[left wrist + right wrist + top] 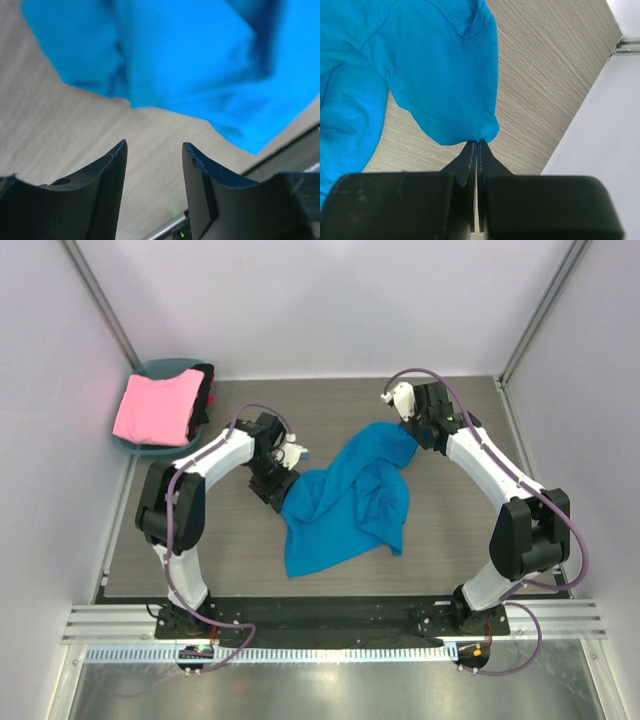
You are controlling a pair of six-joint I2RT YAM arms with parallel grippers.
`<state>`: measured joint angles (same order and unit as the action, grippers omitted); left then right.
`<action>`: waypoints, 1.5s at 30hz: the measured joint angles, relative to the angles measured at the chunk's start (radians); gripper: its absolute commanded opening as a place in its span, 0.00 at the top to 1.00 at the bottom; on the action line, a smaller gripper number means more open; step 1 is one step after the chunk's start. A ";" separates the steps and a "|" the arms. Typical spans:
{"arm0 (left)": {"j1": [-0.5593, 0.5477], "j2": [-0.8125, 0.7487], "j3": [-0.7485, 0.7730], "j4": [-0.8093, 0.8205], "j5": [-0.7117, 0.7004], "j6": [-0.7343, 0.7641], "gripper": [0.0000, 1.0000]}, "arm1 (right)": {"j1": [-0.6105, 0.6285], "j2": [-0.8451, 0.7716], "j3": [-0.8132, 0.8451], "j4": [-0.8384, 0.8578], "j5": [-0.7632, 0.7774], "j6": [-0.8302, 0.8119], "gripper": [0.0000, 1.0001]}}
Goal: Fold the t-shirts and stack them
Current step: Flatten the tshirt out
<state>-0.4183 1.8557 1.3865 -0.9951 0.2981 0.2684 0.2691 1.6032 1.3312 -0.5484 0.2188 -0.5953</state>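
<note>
On a grey wood-grain counter between white walls, the right claw pinches a blue shirt; the left claw gapes empty; a pink shirt tops a corner basket.

Soft matt cloth t-shirt, woodgrain table (dull finish)

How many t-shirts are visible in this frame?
2 clearly: a blue t-shirt lies crumpled mid-table, and a pink t-shirt sits on top of the basket at the far left corner. Dark fabric under the pink one may be further shirts.
</note>
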 measured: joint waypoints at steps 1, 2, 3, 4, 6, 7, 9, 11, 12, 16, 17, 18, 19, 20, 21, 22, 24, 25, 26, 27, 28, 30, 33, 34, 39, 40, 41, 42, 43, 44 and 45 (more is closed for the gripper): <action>0.008 0.024 0.011 0.008 -0.003 -0.004 0.50 | 0.000 0.000 0.000 0.000 0.000 0.000 0.99; 0.014 0.040 0.019 0.016 -0.005 -0.007 0.50 | 0.000 0.000 0.000 0.000 0.000 0.000 0.99; 0.020 0.055 0.030 0.020 -0.008 -0.011 0.50 | 0.000 0.000 0.000 0.000 0.000 0.000 0.99; 0.024 0.066 0.040 0.023 -0.008 -0.018 0.50 | 0.000 0.000 0.000 0.000 0.000 0.000 0.99; 0.029 0.082 0.063 0.029 -0.008 -0.027 0.50 | 0.000 0.000 0.000 0.000 0.000 0.000 0.99; 0.029 0.089 0.074 0.032 -0.006 -0.030 0.50 | 0.000 0.000 -0.001 0.000 0.000 0.000 0.99; 0.029 0.104 0.098 0.041 0.002 -0.037 0.51 | 0.000 0.000 -0.002 0.001 0.000 0.000 0.99; 0.029 0.118 0.117 0.043 0.011 -0.045 0.52 | 0.000 0.000 -0.004 0.001 0.001 0.000 0.99; 0.028 0.127 0.126 0.042 0.017 -0.048 0.53 | 0.000 0.000 -0.004 0.000 0.002 -0.001 0.99; 0.028 0.152 0.151 0.041 0.036 -0.052 0.55 | 0.000 0.000 -0.006 0.001 0.004 -0.002 0.99; 0.028 0.154 0.151 0.039 0.037 -0.053 0.55 | 0.000 0.000 -0.006 0.001 0.004 -0.002 0.99; 0.028 0.154 0.150 0.037 0.038 -0.053 0.55 | 0.000 0.000 -0.006 0.001 0.004 -0.002 0.99; 0.028 0.154 0.150 0.035 0.039 -0.053 0.55 | 0.000 0.000 -0.006 0.001 0.004 -0.002 0.99; 0.028 0.154 0.150 0.035 0.039 -0.052 0.55 | 0.000 0.000 -0.007 0.001 0.004 -0.002 0.99; 0.028 0.154 0.149 0.035 0.039 -0.052 0.56 | 0.000 0.000 -0.007 0.002 0.004 -0.002 0.99; 0.028 0.154 0.146 0.035 0.040 -0.052 0.56 | 0.000 0.000 -0.009 0.002 0.004 -0.002 0.99; 0.028 0.154 0.142 0.034 0.043 -0.052 0.57 | 0.000 0.000 -0.014 0.002 0.004 -0.002 0.99; 0.028 0.154 0.140 0.033 0.044 -0.053 0.58 | 0.000 0.000 -0.018 0.002 0.004 -0.002 0.99; 0.028 0.154 0.138 0.034 0.047 -0.053 0.58 | 0.000 0.000 -0.023 0.002 0.004 -0.002 0.99; 0.028 0.154 0.135 0.034 0.048 -0.053 0.58 | 0.000 0.000 -0.025 0.001 0.004 -0.002 0.99; 0.028 0.154 0.130 0.035 0.050 -0.053 0.58 | 0.000 0.000 -0.027 0.001 0.004 -0.002 0.99; 0.028 0.154 0.114 0.036 0.054 -0.056 0.59 | 0.000 0.000 -0.028 0.001 0.003 -0.002 0.99; 0.028 0.154 0.083 0.037 0.060 -0.060 0.59 | 0.000 0.000 -0.028 0.002 0.003 -0.002 0.99; 0.028 0.154 0.075 0.037 0.061 -0.061 0.59 | 0.000 0.000 -0.028 0.002 0.003 -0.002 0.99; 0.028 0.154 0.056 0.039 0.063 -0.068 0.62 | 0.000 0.000 -0.028 0.002 0.003 -0.002 0.99; 0.028 0.154 0.056 0.042 0.064 -0.071 0.63 | 0.000 0.000 -0.028 0.002 0.003 -0.002 0.99; 0.028 0.154 0.056 0.043 0.065 -0.074 0.63 | 0.000 0.000 -0.028 0.002 0.003 -0.002 0.99; 0.028 0.154 0.056 0.044 0.066 -0.076 0.64 | 0.000 0.000 -0.028 0.002 0.003 -0.002 0.99; 0.028 0.154 0.056 0.044 0.067 -0.077 0.64 | 0.000 0.001 -0.028 0.002 0.003 -0.002 0.99; 0.028 0.154 0.057 0.045 0.069 -0.078 0.63 | 0.000 0.001 -0.028 0.002 0.003 -0.002 0.99; 0.028 0.154 0.058 0.045 0.069 -0.078 0.62 | 0.000 0.001 -0.028 0.002 0.003 -0.002 0.99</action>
<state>-0.3901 2.0102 1.4441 -0.9504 0.3676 0.1902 0.2691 1.6039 1.3033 -0.5465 0.2218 -0.5968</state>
